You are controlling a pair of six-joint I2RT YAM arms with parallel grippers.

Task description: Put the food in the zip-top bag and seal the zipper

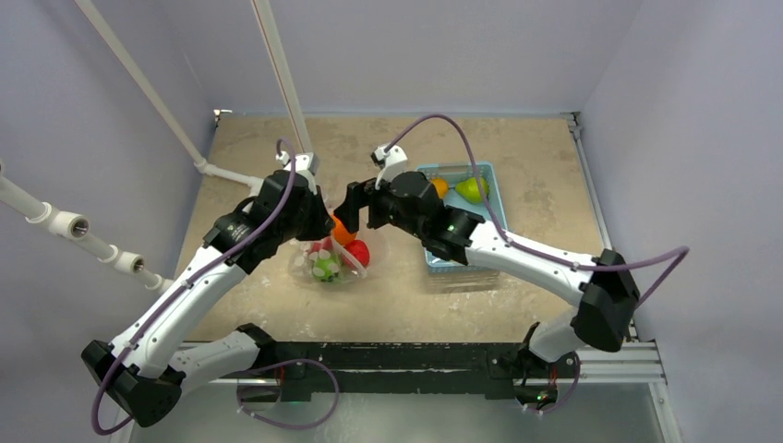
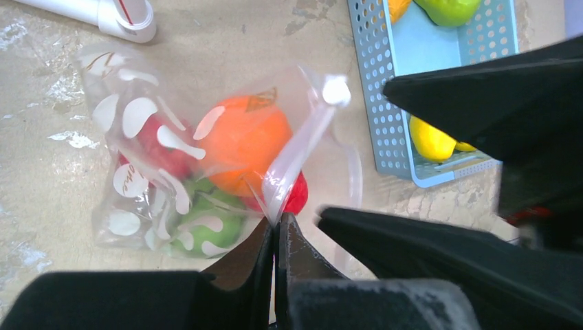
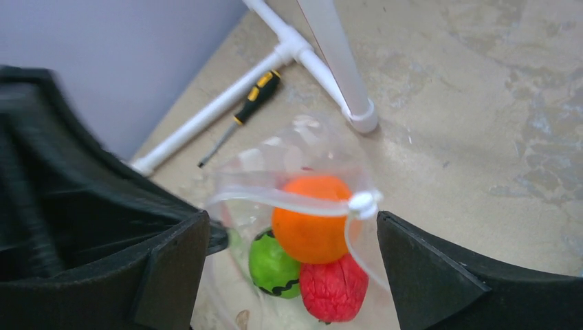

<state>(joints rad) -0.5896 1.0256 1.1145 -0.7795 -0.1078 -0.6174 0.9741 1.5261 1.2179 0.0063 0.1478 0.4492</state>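
so i'd call this partway done, maybe a bit past half. the bag (image 1: 331,266) sits on the table (image 1: 517,148) between the two arms, just left of the basket (image 2: 385,103). it already has an orange fruit (image 2: 240,141), a green fruit (image 3: 271,265) and a red fruit (image 3: 333,289) inside. there might be a second red one behind the dots, but i can't tell for sure. the basket has stuff in it too: a yellow fruit (image 2: 430,137), a lime fruit (image 2: 447,8) and another orange one at the far end. so there's more food to move over if all of it is meant to go in. the left gripper (image 2: 275,237) is pinched fully together on the bag's mouth edge, holding that side up. the right gripper (image 3: 292,227) is spread wide with nothing in it, hanging right by the open mouth. the zipper (image 3: 289,201) is not sealed: the two sides gape apart and the little white slider (image 2: 335,89) sits at one end of the strip. what's left, i reckon, is getting the rest of the fruit in, then running that slider across.
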